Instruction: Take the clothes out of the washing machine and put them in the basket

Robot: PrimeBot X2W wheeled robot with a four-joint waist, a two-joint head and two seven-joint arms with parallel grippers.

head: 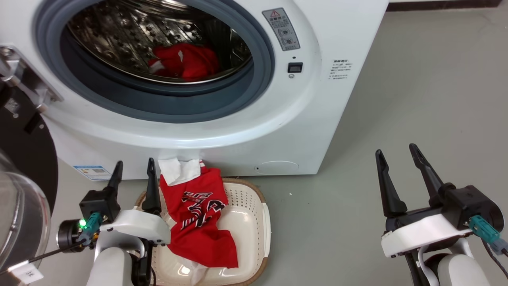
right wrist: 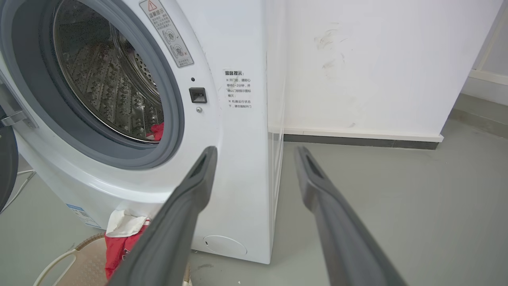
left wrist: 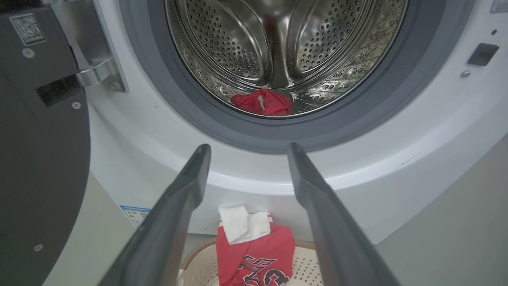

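The white washing machine [head: 238,131] stands open, and a bunched red piece of the clothes [head: 184,61] lies at the bottom of its steel drum [left wrist: 274,43]. A red jersey [head: 198,214] with black-and-white lettering and a white cloth part drapes over the far rim of the cream basket [head: 254,222] on the floor in front of the machine. My left gripper [head: 134,165] hangs open and empty at the basket's left edge, pointing at the porthole. My right gripper [head: 397,153] is open and empty over bare floor, right of the machine.
The black-rimmed glass door [head: 20,190] swings open at the far left, close to my left arm. Grey floor [head: 416,99] stretches to the right of the machine. A white wall with a dark skirting [right wrist: 357,139] stands behind.
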